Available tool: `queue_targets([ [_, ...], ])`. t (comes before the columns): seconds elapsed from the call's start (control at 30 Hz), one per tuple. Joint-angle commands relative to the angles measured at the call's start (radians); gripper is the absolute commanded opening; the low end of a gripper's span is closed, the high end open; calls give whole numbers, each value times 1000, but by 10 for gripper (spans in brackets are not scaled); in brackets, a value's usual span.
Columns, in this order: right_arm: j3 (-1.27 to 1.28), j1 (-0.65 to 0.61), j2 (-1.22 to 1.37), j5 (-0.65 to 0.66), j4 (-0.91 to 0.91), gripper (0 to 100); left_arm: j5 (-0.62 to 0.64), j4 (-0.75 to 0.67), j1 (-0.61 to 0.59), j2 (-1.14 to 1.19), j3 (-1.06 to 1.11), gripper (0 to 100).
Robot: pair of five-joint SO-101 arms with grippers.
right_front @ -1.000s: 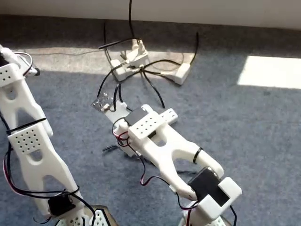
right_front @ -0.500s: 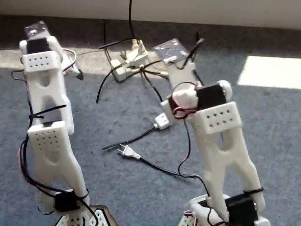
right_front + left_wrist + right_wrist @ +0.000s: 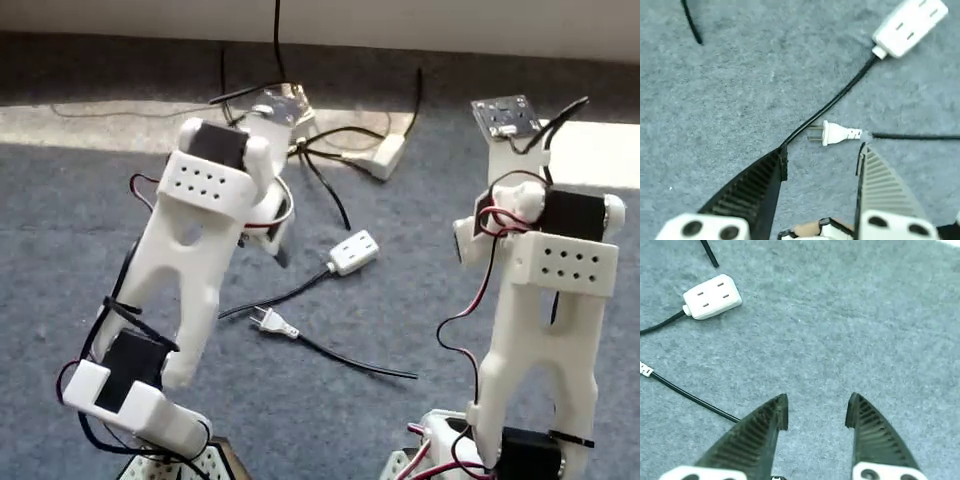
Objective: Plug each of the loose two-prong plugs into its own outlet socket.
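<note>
**Left arm poised over the loose plug – pickup not yet made**

The loose two-prong plug [image 3: 835, 134] lies flat near the middle of the grey carpet [image 3: 560, 300], unplugged. Its prongs nearly touch the black cord [image 3: 840, 95] that runs from the white outlet block [image 3: 910, 22]. That block sits a little beyond the plug, toward the carpet's far edge, with its slotted face up and every socket free. A tangle of further power strips [image 3: 385, 152] and cords lies right at the far edge, by the wall.

The left gripper [image 3: 822, 152] hangs just above the plug with its jaws spread wide and nothing between them; the plug body lies just ahead of the gap. The right gripper [image 3: 818, 402] is likewise spread and empty, over bare carpet toward the right edge and well apart from the outlet block [image 3: 712, 296].

The step in hand looks like the approach to the next grasp – other plugs are already seated in the blocks at the far edge, so the task is well along. The next move calls for the left gripper to come down and pinch the plug's white body behind the prongs without also catching the outlet's cord. The prongs point away from the block, so the plug would then need turning before it meets a pair of slots. The block is light and unanchored, so the right gripper may have to steady it during the push.
</note>
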Motion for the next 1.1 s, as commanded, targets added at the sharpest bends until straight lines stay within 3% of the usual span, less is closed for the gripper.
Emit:
queue_targets([
  [0.0, 45, 25, -35, 21, 13, 194, -351, 6, 15, -42, 88, 234],
  [0.17, 114, 25, -36, 141, 13, 194, -931, 6, 13, -31, 288, 231],
  [0.3, 125, 27, -36, 140, 13, 194, -1151, -25, 44, -31, 357, 231],
  [0.7, 125, 27, -36, 140, 15, 194, -1240, -281, 193, -28, 403, 231],
  [1.07, 125, 27, -36, 143, 15, 194, -1240, -686, 194, -28, 624, 232],
])
